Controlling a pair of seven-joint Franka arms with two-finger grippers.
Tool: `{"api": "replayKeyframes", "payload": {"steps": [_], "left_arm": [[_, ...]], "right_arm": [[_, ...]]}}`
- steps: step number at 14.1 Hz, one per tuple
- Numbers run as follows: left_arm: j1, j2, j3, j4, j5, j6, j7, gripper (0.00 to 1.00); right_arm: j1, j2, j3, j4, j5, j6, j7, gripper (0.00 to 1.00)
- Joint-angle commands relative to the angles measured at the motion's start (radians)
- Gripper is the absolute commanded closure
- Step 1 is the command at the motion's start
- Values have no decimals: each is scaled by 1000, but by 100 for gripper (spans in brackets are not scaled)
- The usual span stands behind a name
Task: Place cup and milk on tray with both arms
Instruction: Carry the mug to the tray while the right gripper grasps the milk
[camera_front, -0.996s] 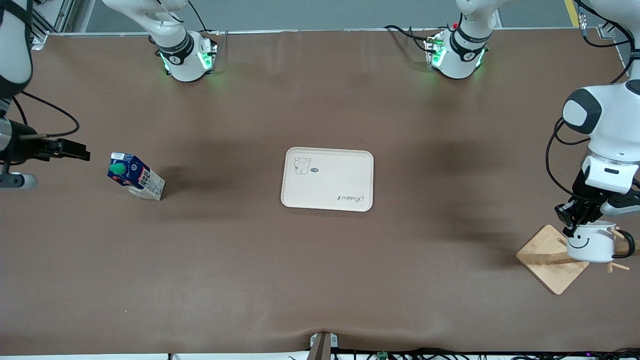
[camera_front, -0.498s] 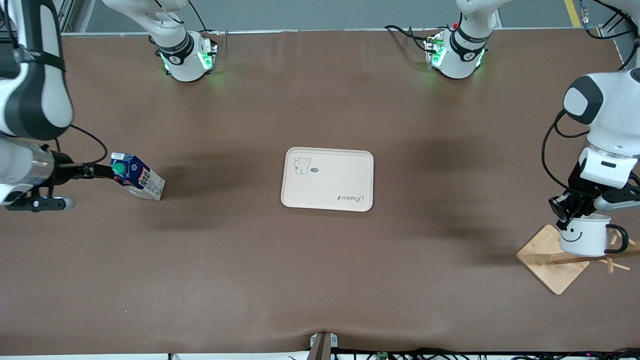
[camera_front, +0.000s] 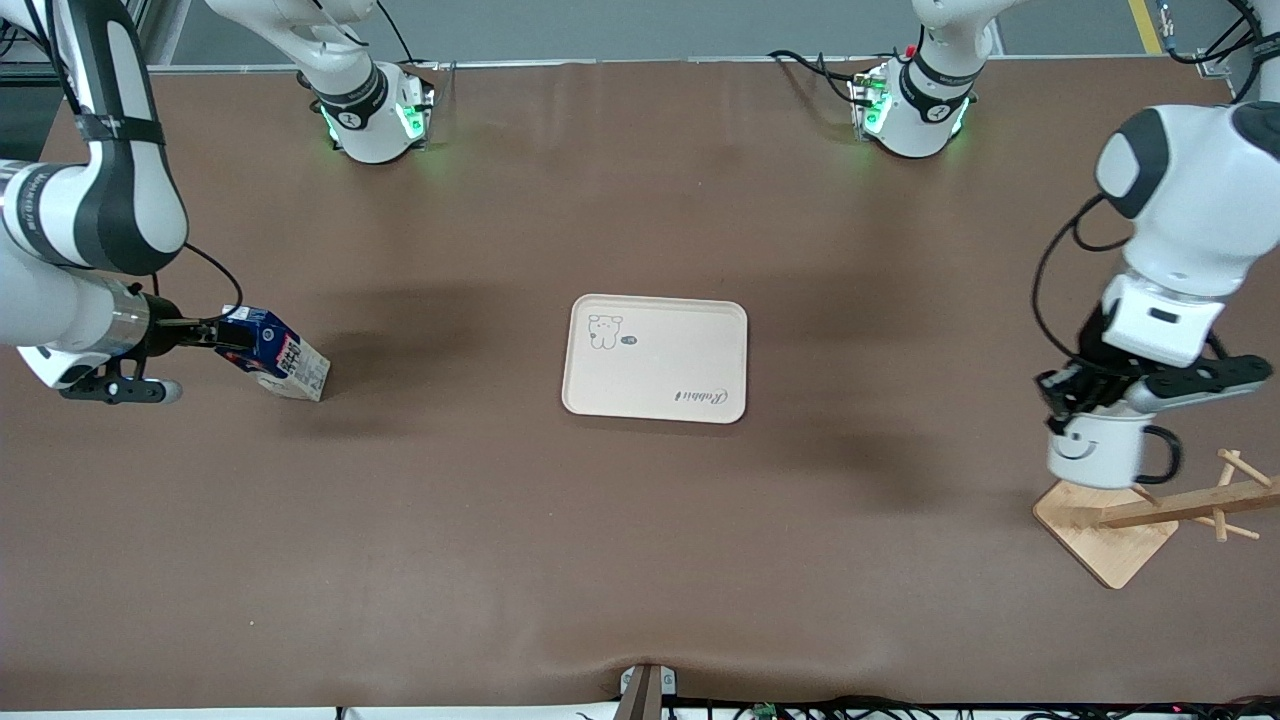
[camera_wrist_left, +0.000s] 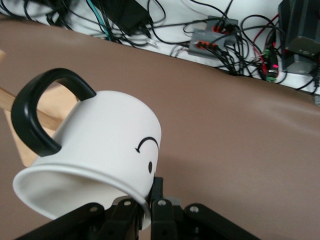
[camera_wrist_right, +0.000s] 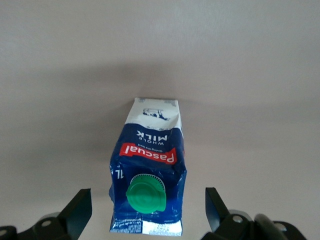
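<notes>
**Cup lifted off its rack, carton about to be grasped**

Nearest the front camera, at the left arm's end of the table, stands the wooden rack (camera_front: 1105, 530) with its pegs bare. Above its edge hangs the cup (camera_front: 1095, 450), pinched by the rim in the left gripper (camera_front: 1068, 395), whose fingers are pressed together on the thin wall; held this way, the handle stays clear of the pegs.

The tray (camera_front: 655, 358) lies in the middle of the table with nothing on it, reachable by both arms.

At the right arm's end, the milk (camera_front: 275, 355) stands on the table. The right gripper (camera_front: 215, 335) sits level with the carton's top, fingers spread to either side, not yet squeezing, likely lined up for a grasp from above.
</notes>
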Motion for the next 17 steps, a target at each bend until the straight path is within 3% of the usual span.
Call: {"api": "replayKeyframes", "payload": {"steps": [1,8,9,12,14,17], "left_arm": [[-18,71,-79,60,-11,-59,-99,100],[-314,270,-82,205,2,-124,-606,100],[-352,302,-82,242,2,-164,-659,100],[-454,382,-81,304,1,-240,-762,100],[-507,437,-79,307,-5,-241,-798,100],[-563,543,-78,335,-1,-302,-841,100]], "right_arm": [[6,-41,13,-78,18,23,107,0],[3,-29,12,-113,16,57,108,0],[0,-28,12,-113,16,56,108,6],[-3,-23,12,-113,16,45,104,58],[-13,-23,12,-107,16,45,96,84],[-20,-22,12,-52,15,-19,84,88]]}}
